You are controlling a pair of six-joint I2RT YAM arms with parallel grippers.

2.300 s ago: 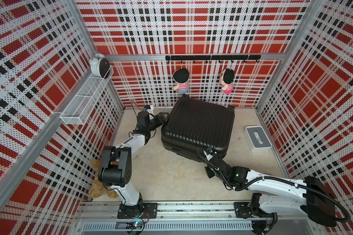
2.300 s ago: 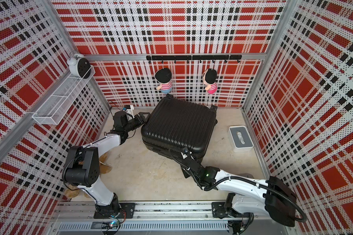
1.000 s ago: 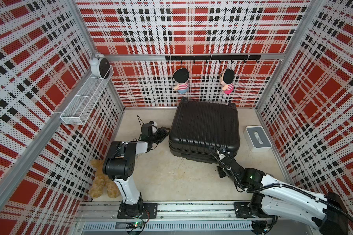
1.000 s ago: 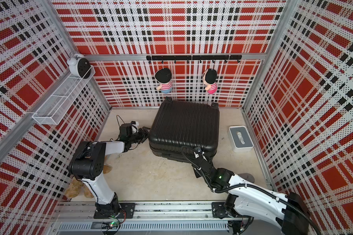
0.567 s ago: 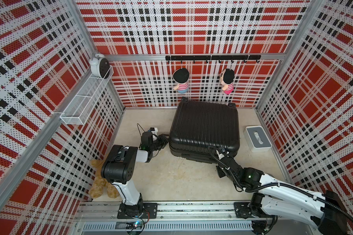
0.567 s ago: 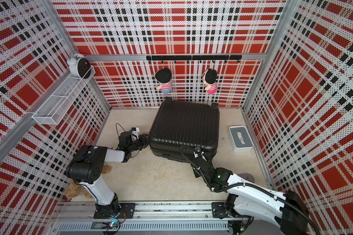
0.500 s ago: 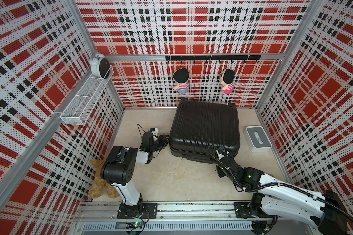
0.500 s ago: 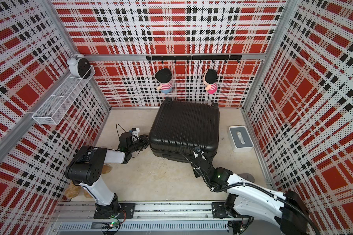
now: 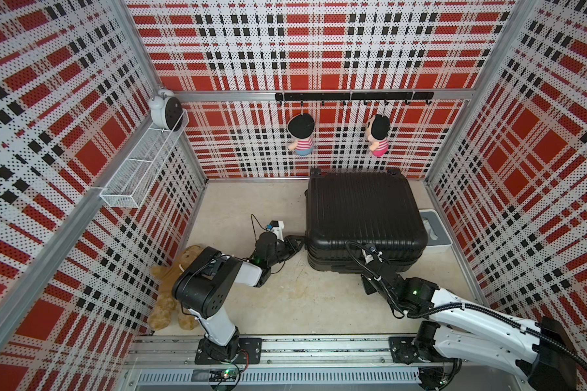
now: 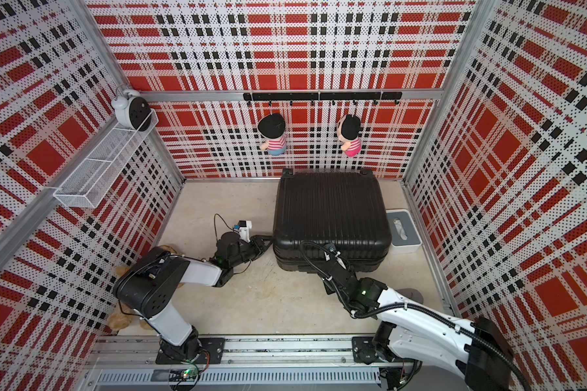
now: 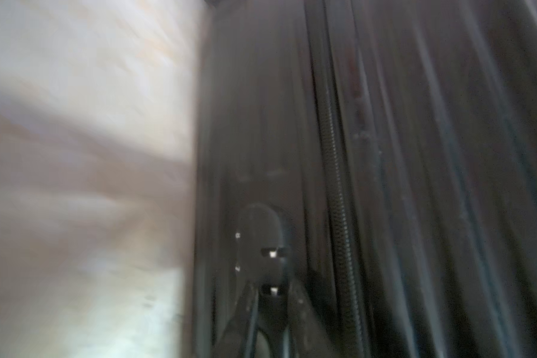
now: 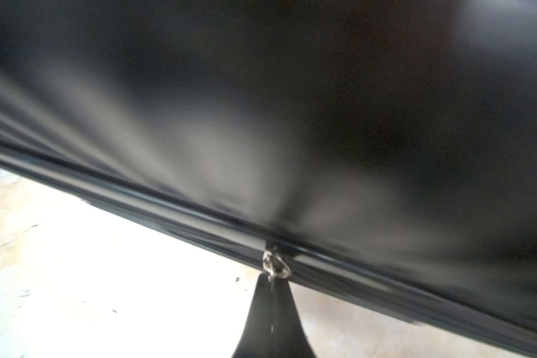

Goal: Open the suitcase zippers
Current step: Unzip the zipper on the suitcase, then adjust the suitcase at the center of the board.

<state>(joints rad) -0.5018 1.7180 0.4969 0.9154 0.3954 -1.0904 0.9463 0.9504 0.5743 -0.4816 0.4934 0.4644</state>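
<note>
Both top views were sharp and evenly bright, lit from above, with only soft shadows on the floor (image 9: 302,304) under the arms. The walls (image 9: 48,135) bent outward toward the picture edges. The left wrist view was dim and smeared by motion; only the zipper track (image 11: 338,201) just beside the left gripper (image 11: 262,235) showed some detail. In the right wrist view the suitcase (image 12: 292,108) beyond the right gripper (image 12: 272,285) was a dark blur with pale sheen, the floor beside it burnt white, the zipper pull (image 12: 275,266) at its tips fairly sharp.
</note>
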